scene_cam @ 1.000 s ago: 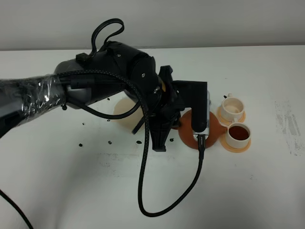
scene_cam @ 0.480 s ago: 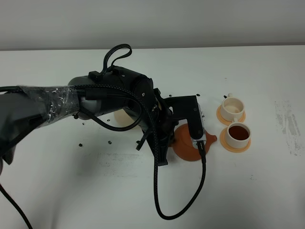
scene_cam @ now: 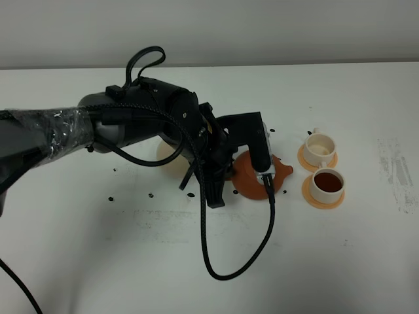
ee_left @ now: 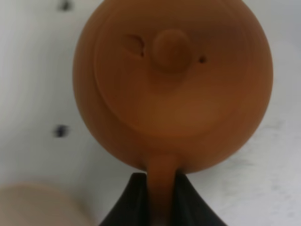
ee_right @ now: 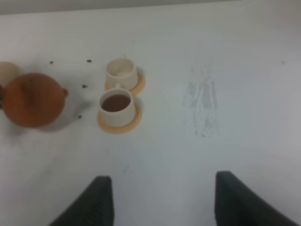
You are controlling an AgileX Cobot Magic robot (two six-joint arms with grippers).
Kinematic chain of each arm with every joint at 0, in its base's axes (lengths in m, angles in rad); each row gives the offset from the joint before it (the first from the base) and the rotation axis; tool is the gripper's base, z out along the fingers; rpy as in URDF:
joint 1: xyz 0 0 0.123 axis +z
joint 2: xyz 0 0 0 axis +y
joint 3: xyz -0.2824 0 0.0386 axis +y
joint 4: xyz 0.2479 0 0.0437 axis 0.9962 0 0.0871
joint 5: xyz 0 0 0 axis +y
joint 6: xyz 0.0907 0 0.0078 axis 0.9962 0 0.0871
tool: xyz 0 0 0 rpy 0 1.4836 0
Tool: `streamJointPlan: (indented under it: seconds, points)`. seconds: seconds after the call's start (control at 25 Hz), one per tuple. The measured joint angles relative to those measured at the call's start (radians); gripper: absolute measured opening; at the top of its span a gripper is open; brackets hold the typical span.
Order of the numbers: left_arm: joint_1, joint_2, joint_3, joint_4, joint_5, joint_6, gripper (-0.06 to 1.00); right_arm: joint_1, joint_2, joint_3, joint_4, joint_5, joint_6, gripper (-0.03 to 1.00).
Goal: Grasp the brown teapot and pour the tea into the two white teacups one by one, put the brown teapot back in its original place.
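Note:
The brown teapot (scene_cam: 250,182) hangs low over the table, left of the cups, its spout aimed toward them. My left gripper (ee_left: 162,182) is shut on its straight handle, and the knobbed lid (ee_left: 171,47) sits in place. Of the two white teacups, the near one (scene_cam: 327,184) holds dark tea and the far one (scene_cam: 319,146) looks empty. Each cup stands on an orange coaster (scene_cam: 323,200). The cream saucer (scene_cam: 169,156) lies partly hidden behind my left arm. In the right wrist view the teapot (ee_right: 33,99) and both cups (ee_right: 116,105) show ahead of my open right gripper (ee_right: 164,202).
Small dark specks (scene_cam: 111,197) dot the white table around the saucer and teapot. A black cable (scene_cam: 216,261) loops from my left wrist down onto the table in front. Grey scuff marks (scene_cam: 396,163) lie at the right.
My left arm has carried the teapot left and back from the near, tea-filled cup. The spout now points between the two cups. Cups and coasters have not moved.

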Motion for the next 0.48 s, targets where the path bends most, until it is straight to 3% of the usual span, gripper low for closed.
streamJointPlan:
  seconds: [0.48]
  points:
    - [0.040,0.077,-0.292,0.121,0.000,0.014,0.08,0.000,0.000,0.000,0.000,0.000,0.000,0.46]
